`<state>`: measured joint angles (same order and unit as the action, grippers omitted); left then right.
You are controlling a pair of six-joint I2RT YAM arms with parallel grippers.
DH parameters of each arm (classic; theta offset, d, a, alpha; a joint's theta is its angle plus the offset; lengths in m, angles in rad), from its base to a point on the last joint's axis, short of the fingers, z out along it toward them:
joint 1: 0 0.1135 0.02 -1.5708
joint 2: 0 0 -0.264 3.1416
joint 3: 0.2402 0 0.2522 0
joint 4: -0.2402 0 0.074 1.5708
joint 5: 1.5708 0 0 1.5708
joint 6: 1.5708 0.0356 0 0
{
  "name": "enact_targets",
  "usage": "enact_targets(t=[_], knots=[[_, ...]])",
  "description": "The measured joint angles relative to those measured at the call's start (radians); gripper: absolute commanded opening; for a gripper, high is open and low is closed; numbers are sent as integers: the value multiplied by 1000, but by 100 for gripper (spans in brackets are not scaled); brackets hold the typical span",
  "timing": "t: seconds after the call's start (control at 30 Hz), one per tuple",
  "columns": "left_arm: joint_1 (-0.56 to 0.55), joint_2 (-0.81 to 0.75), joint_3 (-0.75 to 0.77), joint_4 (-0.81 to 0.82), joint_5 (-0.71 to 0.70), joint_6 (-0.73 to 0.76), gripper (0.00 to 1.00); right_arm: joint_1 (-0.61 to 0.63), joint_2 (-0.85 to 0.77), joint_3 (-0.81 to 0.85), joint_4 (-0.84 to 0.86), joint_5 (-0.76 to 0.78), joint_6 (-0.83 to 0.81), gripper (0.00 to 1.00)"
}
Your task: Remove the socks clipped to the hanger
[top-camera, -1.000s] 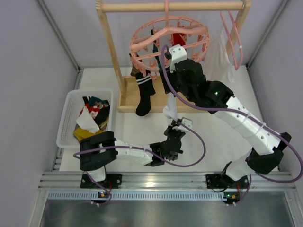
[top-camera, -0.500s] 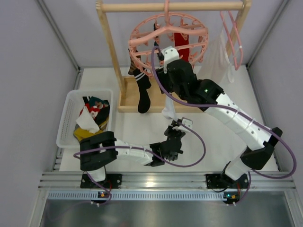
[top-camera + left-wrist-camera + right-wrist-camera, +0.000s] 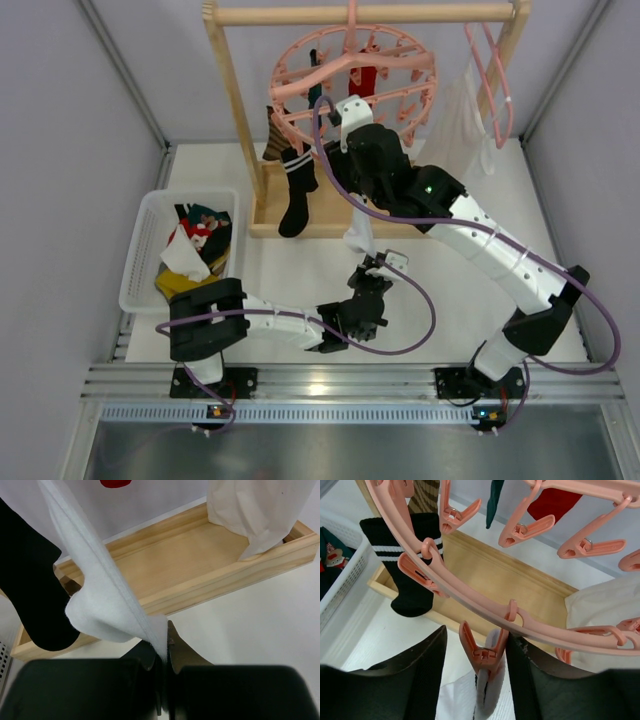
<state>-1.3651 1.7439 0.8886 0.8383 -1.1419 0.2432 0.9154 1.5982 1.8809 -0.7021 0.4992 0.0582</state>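
The round pink ring hanger hangs from the wooden rack's top bar, with a black sock with white stripes, a red sock and a teal sock clipped to it. A white sock hangs from a pink clip at the ring's near edge. My right gripper is open with its fingers on either side of that clip; the right finger touches the clip's handle. My left gripper is shut on the white sock's lower end, low above the table.
A white basket with several loose socks stands at the left. The wooden rack's base tray lies under the hanger. A white translucent garment on a plain pink hanger hangs at the right. Grey walls stand on both sides.
My right gripper has moved left and closer to the ring, and now straddles the white sock's clip. The ring hanger and black sock have swung left. The left arm has not moved.
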Motion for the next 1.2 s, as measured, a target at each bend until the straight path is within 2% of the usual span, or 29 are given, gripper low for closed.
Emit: enact_targets(t=[0.27, 0.43, 0.5, 0.53, 0.57, 0.63, 0.73, 0.77, 0.9, 0.93, 0.97, 1.1, 1.2], knots=[[0, 0, 0, 0, 0, 1, 0, 0, 0, 0, 12, 17, -7, 19], [-2, 0, -2, 0, 1, -7, 0, 0, 0, 0, 18, 22, -6, 20], [0, -1, -11, 0, 0, -13, 0, 0, 0, -2, 22, 21, -5, 32], [2, -2, -20, -1, 0, -17, 0, -1, -2, -3, 23, 18, -4, 41], [3, -3, -29, -3, -1, -21, 0, -3, -6, -9, 25, 16, 1, 54], [6, -23, -48, -35, -7, -31, 0, -5, -20, -27, 28, 6, 6, 67], [18, -103, -72, -124, -17, -71, 0, -16, -59, -80, 37, -15, 9, 73], [28, -146, -76, -172, -17, -99, 0, -20, -74, -98, 37, -24, 13, 78], [114, -364, -75, -395, -4, -251, 0, -34, -140, -156, 47, -59, 23, 86], [138, -418, -73, -449, -6, -286, 0, -34, -157, -168, 49, -68, 26, 89], [159, -465, -68, -506, -11, -326, 0, -35, -175, -182, 53, -80, 26, 99], [254, -572, 3, -780, 15, -498, 0, -35, -277, -274, 84, -122, 39, 99], [413, -625, 39, -957, 77, -601, 0, -35, -384, -378, 132, -163, 51, 99]])
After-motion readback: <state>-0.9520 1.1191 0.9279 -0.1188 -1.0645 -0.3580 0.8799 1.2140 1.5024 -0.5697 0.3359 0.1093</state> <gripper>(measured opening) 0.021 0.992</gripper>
